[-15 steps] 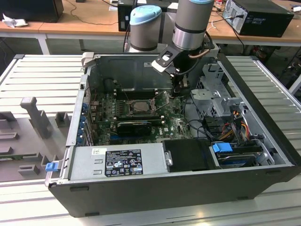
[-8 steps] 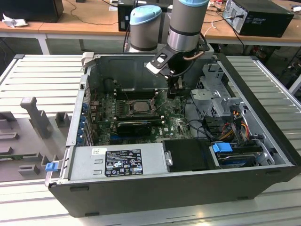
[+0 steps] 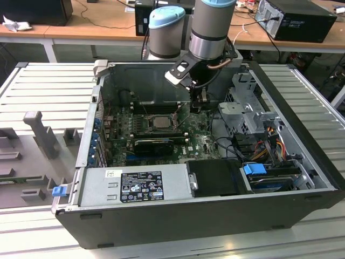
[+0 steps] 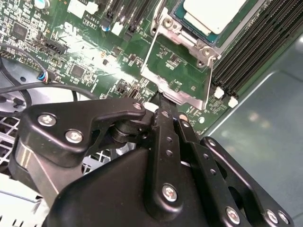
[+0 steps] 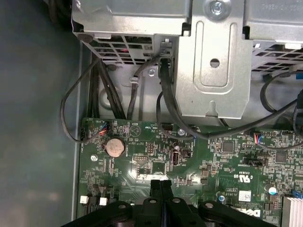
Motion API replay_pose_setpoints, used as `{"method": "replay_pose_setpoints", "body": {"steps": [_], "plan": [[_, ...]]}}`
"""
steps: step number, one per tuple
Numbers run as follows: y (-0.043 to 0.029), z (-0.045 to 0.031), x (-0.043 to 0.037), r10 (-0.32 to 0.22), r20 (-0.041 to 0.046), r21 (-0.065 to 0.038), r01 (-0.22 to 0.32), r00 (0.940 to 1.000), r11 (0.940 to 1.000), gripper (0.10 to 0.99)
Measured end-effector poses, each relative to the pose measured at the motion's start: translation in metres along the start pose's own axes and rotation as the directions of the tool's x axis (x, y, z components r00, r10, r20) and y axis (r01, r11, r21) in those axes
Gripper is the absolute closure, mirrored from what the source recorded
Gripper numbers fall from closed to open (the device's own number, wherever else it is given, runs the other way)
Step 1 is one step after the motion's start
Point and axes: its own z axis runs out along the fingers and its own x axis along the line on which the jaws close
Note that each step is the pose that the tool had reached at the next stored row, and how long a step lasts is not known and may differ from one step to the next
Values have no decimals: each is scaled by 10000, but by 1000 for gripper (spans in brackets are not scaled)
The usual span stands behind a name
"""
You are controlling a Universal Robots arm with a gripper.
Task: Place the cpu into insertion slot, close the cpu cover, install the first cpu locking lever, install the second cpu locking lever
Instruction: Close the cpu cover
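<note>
I see the cpu [image 4: 213, 14] already lying in the insertion slot [image 4: 196, 41], and the cpu cover [image 4: 182, 93] stands open beside it. The gripper [image 4: 161, 101] has its fingers pressed together at the free edge of the cover, I think to swing it over the chip. Whether it really pinches this edge, I cannot tell.

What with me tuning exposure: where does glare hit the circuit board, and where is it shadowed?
Second wrist view: a white glare streak across the circuit board, chip washed pale. First wrist view: a smaller bright patch just beyond the tool. Exterior view: no glare; the circuit board lies dim inside the case.
</note>
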Motion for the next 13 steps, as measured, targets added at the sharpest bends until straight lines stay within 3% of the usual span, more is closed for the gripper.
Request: {"method": "replay_pose_setpoints", "body": {"steps": [13], "plan": [[-138,0,7,-1,0,-1,1,10000,10000,980]]}}
